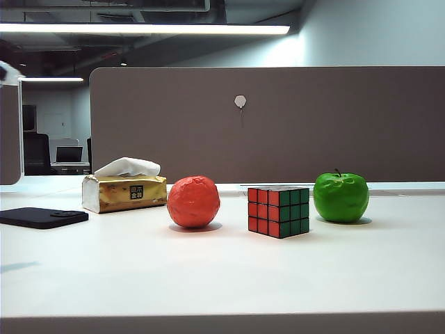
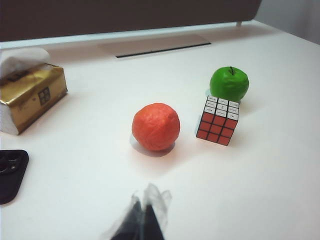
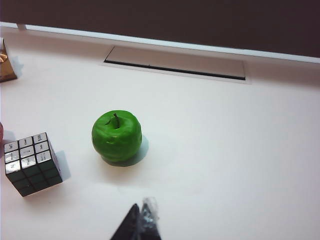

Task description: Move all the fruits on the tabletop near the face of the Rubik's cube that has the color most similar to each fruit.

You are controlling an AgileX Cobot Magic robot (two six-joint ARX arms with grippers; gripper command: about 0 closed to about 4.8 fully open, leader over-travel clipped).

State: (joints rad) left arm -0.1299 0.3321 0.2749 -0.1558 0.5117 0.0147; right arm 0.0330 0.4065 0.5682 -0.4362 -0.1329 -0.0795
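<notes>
The cube [image 1: 278, 211] is seen just right of centre in the exterior frame, with its red face turned lower left and its green face turned lower right. The red fruit [image 1: 193, 202] is set near it on the left, on the red side, and the apple [image 1: 341, 197] near it on the right, on the green side, so each colour is already matched to its face; neither fruit is touched by the cube. The task is judged done or nearly so.

All 3 are carried by the desk [image 1: 222, 278]. A tissue box [image 1: 124, 192] and a black phone [image 1: 42, 217] are left at the far left, well apart and of no use to the task.

Only a small part of the left arm is seen in the exterior frame. The left tool [image 2: 145, 215] is held back at the bottom centre of its wrist frame, closed on nothing; the right tool [image 3: 141, 220] is likewise drawn together and empty at the bottom of its frame, below the apple.
</notes>
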